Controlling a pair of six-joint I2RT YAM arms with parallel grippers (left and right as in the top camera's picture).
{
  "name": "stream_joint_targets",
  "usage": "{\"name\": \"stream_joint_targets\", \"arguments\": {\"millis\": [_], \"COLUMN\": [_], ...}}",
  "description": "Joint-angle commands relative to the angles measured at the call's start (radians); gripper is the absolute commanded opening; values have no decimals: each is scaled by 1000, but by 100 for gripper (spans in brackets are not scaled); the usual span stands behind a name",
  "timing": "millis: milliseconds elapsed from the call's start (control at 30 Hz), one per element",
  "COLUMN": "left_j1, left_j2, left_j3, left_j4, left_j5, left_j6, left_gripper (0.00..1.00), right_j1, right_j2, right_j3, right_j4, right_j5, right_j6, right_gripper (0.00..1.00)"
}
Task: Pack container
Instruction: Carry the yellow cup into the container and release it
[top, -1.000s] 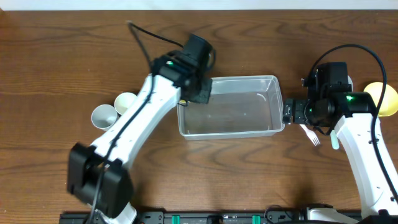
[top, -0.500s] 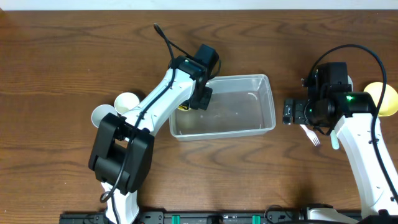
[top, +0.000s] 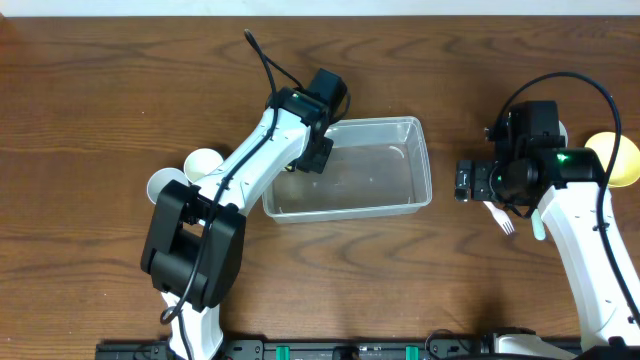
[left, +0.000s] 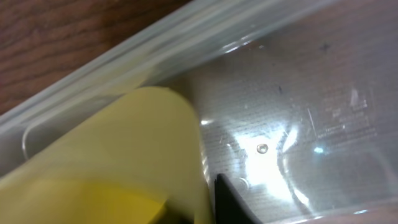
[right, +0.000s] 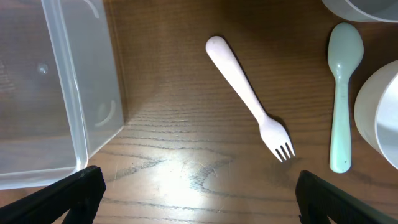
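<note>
Two arms work over the wooden table (top: 90, 90), with the clear container (top: 345, 212) lying between them, just right of the middle. A second ago its right end touched the right gripper (top: 464, 181). Since then the container has slid to the left, and bare wood now shows between the two. The right gripper has not moved. Its fingers (right: 81, 190) are spread wide, with nothing between them, over the white fork (right: 249, 96). A pale green spoon (right: 341, 99) lies just beside the fork, and a white bowl (right: 380, 118) sits at the edge of the wrist view.

The left gripper (top: 312, 160) hangs over the container's left end, inside the rim, lower than it was before. In its wrist view a curved yellow piece (left: 124, 162) fills the lower left, against the container wall (left: 186, 31). One dark fingertip (left: 229, 202) shows beside it, but whether the fingers pinch the piece cannot be told.

Two white cups (top: 204, 163) stand left of the arm, and a yellow bowl (top: 620, 158) sits at the far right.
</note>
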Motion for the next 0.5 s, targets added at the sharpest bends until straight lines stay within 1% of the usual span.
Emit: {"name": "stream_joint_targets", "arguments": {"millis": [0,33,100,200,367,467], "left_j1": [5,5,5,5,4,4], "left_j2": [9,9,9,9,0,-35], "left_j3": [0,0,0,0,1,26], "left_j4": [-2,-2,-3,-3,-14,-46], "left_j5": [-23,-23,-23,-19,-19,-20], "left_j6": [8,8,8,7,7,8], "left_gripper": [31,38,45,47,53,54], "right_j1": [-5,-5,-5,-5,-5,-5], "right_j2": [2,2,2,2,2,2], "right_j3": [18,18,18,18,18,18], "right_j4": [-2,-2,-2,-2,-4,-5], "right_j5": [0,0,0,0,0,0], "right_j6": [15,15,15,15,15,15], "right_gripper": [99,99,99,99,99,99]}}
